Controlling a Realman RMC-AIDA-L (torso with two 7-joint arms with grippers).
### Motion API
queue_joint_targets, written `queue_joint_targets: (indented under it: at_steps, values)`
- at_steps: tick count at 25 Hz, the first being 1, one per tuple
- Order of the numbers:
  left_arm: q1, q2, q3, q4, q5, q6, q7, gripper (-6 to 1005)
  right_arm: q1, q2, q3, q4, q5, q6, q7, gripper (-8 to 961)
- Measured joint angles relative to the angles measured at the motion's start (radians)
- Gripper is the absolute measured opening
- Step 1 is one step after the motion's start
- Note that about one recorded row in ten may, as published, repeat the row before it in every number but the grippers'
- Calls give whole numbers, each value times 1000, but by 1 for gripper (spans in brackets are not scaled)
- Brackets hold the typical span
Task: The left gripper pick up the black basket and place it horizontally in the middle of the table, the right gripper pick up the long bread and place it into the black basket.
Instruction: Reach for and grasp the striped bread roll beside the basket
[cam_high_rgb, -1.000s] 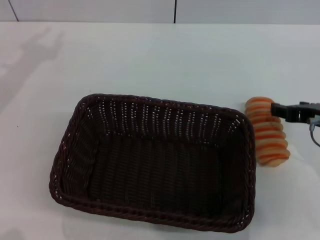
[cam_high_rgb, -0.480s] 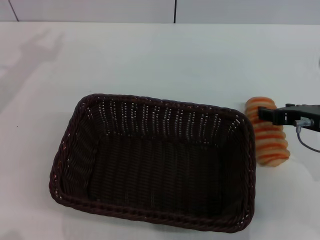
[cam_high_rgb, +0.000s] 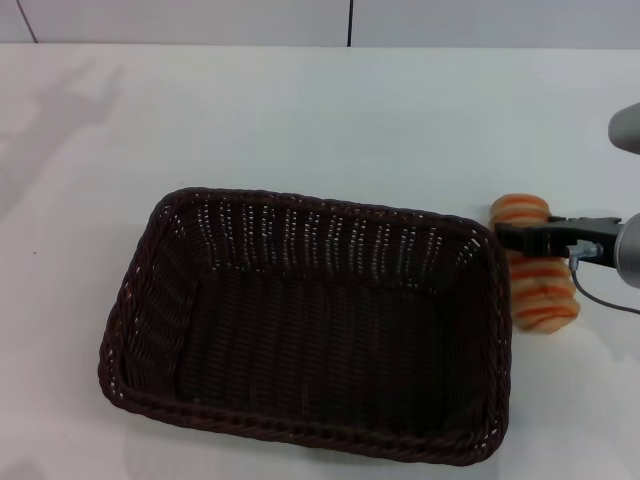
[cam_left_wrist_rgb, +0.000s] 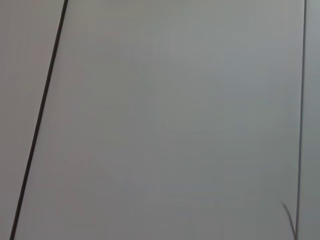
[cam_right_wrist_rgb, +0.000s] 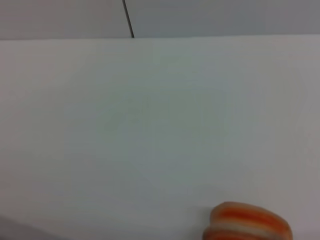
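A dark brown-black wicker basket (cam_high_rgb: 305, 330) is sitting on the plain white table (cam_high_rgb: 300, 120); the bread (cam_high_rgb: 540, 285) is showing pale tan with orange-brown stripes.

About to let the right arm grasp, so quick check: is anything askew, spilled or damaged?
Nothing stands out. The basket sits flat and intact on the table, empty. The bread lies whole beside the basket's right end, with the right gripper over it. The left gripper is out of view.
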Motion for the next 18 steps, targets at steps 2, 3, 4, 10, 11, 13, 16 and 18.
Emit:
queue_joint_targets:
  at_steps: [2, 3, 4, 10, 11, 13, 16, 18]
  values:
    - [0, 0, -2, 1, -2, -5, 0, 429, 0, 0, 5, -5, 4, 0, 0, 697]
    - [0, 0, -2, 1, -3, -7, 0, 429, 0, 0, 8, -10, 4, 1, 1, 698]
    - [0, 0, -2, 1, -3, -7, 0, 429, 0, 0, 8, -10, 4, 1, 1, 698]
    - [-1, -1, -3, -3, -13, -17, 0, 429, 12, 1, 21, -24, 4, 27, 8, 669]
    - [-1, -1, -3, -3, -16, -19, 0, 429, 12, 1, 23, -24, 4, 31, 8, 663]
    - [0, -1, -4, -3, -25, -23, 0, 429, 12, 2, 24, -25, 4, 35, 10, 651]
    - [1, -1, -4, -3, -28, -23, 0, 429, 12, 2, 24, -25, 4, 41, 10, 633]
    - [2, -2, -4, -4, -30, -25, 0, 429, 12, 1, 24, -24, 4, 48, 10, 621]
